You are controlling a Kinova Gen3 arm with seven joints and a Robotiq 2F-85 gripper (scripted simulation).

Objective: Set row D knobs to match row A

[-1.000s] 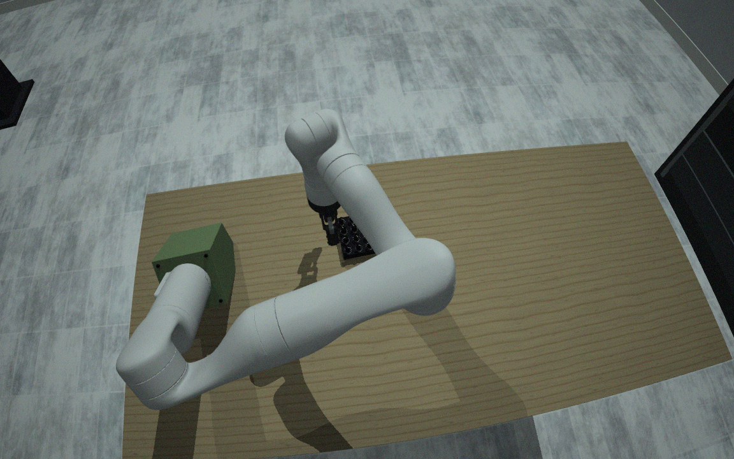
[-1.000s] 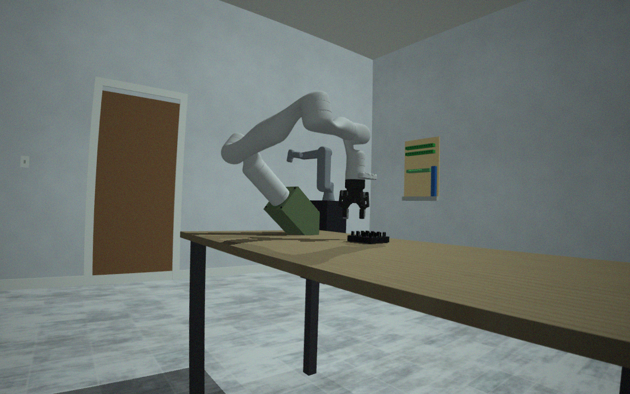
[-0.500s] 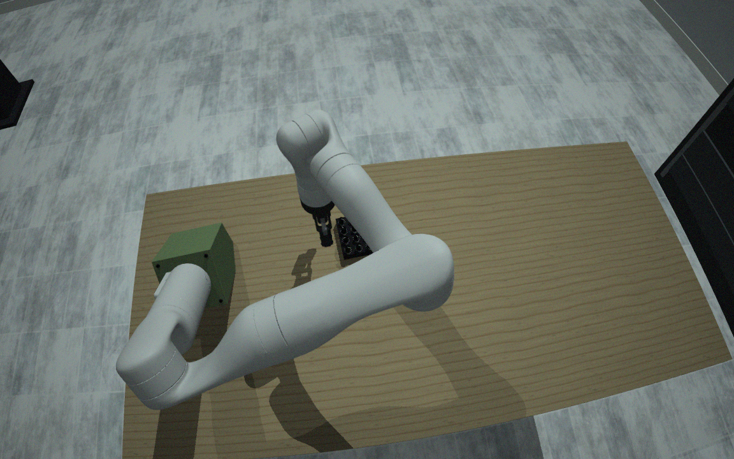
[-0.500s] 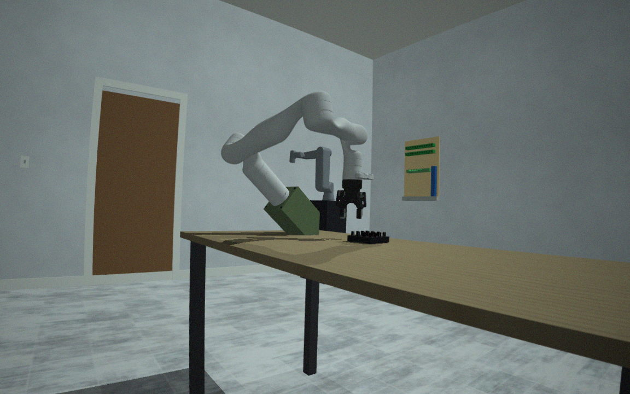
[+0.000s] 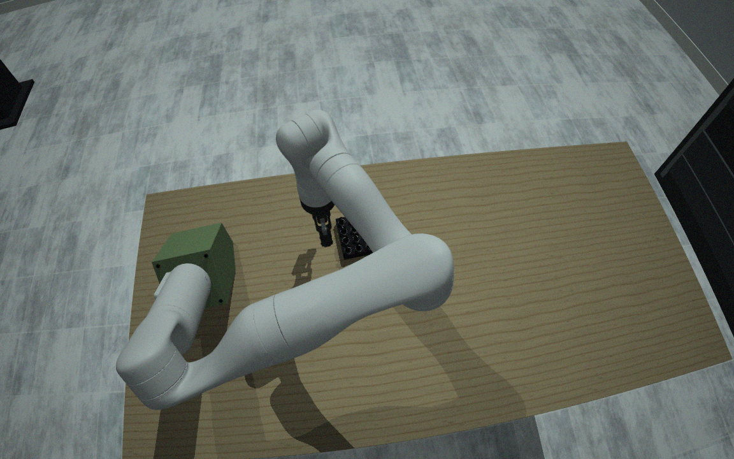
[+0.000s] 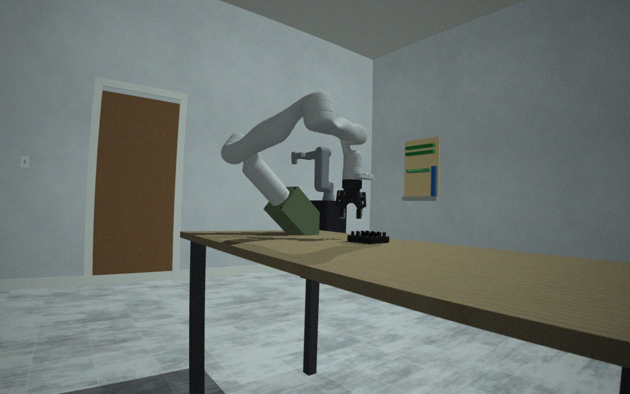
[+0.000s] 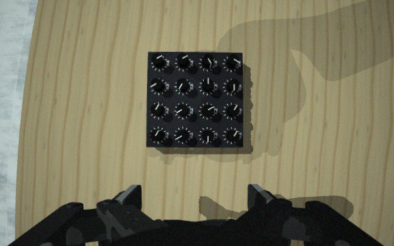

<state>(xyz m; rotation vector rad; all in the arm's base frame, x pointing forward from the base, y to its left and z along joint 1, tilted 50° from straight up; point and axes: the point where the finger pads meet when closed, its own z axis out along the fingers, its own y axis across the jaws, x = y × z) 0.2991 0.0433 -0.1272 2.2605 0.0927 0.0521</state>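
The black knob box [image 5: 357,255] [image 6: 368,239] [image 7: 195,98] stands flat on the table. Its socket is not visible. In the wrist view, names are right of the knobs, so row A is the left column, row D the right, knob 1 lowest. Lines on A1 [image 7: 157,135], A2 [image 7: 157,111] and A4 [image 7: 159,61] point up-right; A3 [image 7: 157,86] points left, slightly down. D1 [image 7: 232,135] and D2 [image 7: 232,111] point up-right, D3 [image 7: 232,87] down, D4 [image 7: 233,61] right, slightly down. My gripper [image 5: 325,243] [image 6: 351,215] [image 7: 194,197] is open and empty, above the table beyond knob 1's side.
The wooden table [image 5: 529,256] [image 6: 478,279] [image 7: 91,102] bears the green arm mount [image 5: 218,262] [image 6: 297,215], left of the box in the top view. Arm shadows cross the table. The forearm partly hides the box there. A table edge shows at the wrist view's left.
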